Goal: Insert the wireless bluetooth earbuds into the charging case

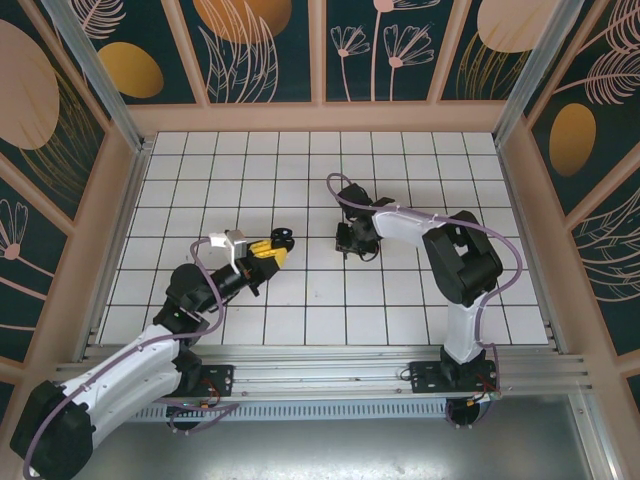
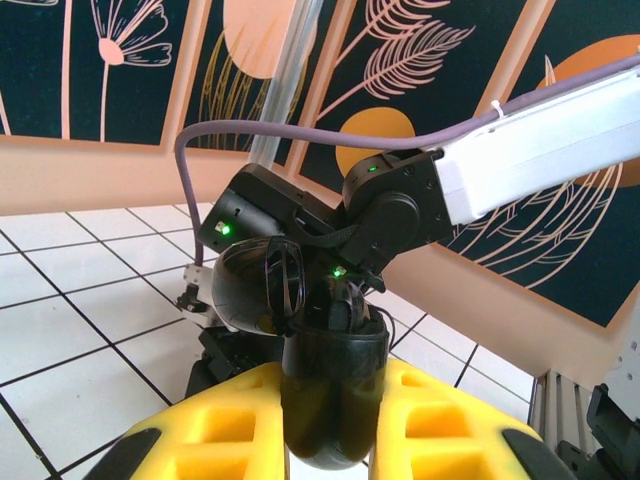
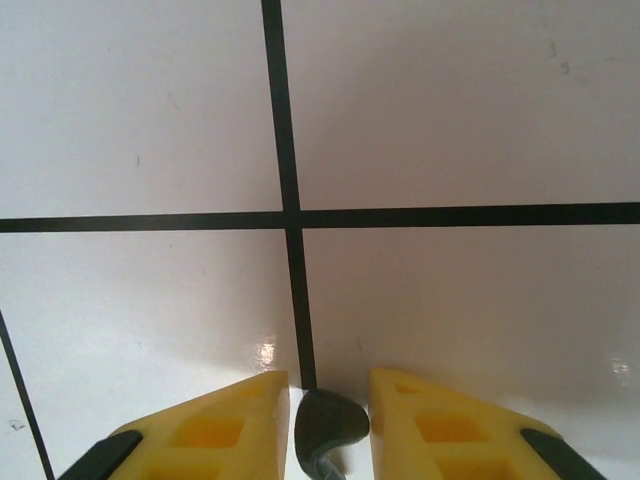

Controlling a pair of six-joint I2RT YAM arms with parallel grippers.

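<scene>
Lab cell: grid table (image 1: 250,170), aluminium frame (image 1: 320,368)

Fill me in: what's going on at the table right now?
The left gripper is clamped on the black charging case, whose lid is flipped open. The right gripper is closing on a small dark earbud between its yellow fingers, low over the white tiled table. In the top view the two grippers sit apart, facing each other, so the earbud is not yet in the case.
</scene>
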